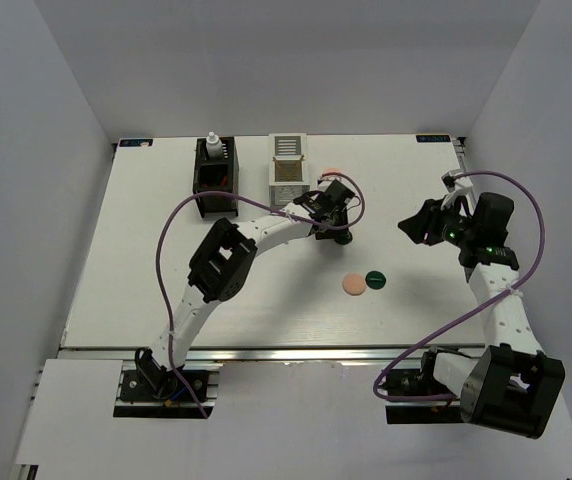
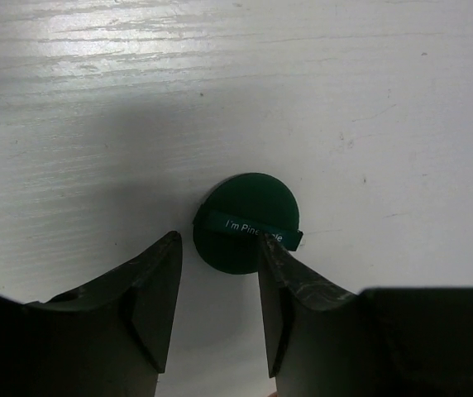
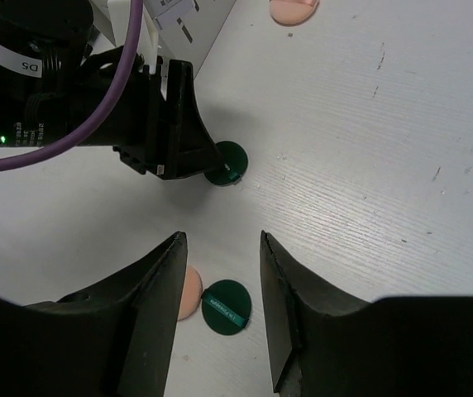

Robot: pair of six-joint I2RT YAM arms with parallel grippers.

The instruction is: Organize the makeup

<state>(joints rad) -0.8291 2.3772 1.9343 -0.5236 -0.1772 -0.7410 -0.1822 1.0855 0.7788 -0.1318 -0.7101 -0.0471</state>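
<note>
A dark green disc (image 2: 249, 222) with a lettered band lies flat on the table just ahead of my open left gripper (image 2: 218, 248), and the right finger overlaps its edge. It also shows in the top view (image 1: 344, 238) and the right wrist view (image 3: 226, 161). A second green disc (image 1: 374, 279) and a peach disc (image 1: 353, 285) lie side by side mid-table. My open, empty right gripper (image 3: 222, 240) hovers off to their right and further back. Another peach disc (image 1: 332, 171) lies beside the white slatted box. A small white bottle (image 1: 213, 145) stands at the black box.
The black slatted box (image 1: 214, 178) and the white slatted box (image 1: 287, 172) stand at the back of the table, with dark and brownish items inside. My left arm stretches across in front of them. The table's right edge (image 1: 463, 200) is near my right arm.
</note>
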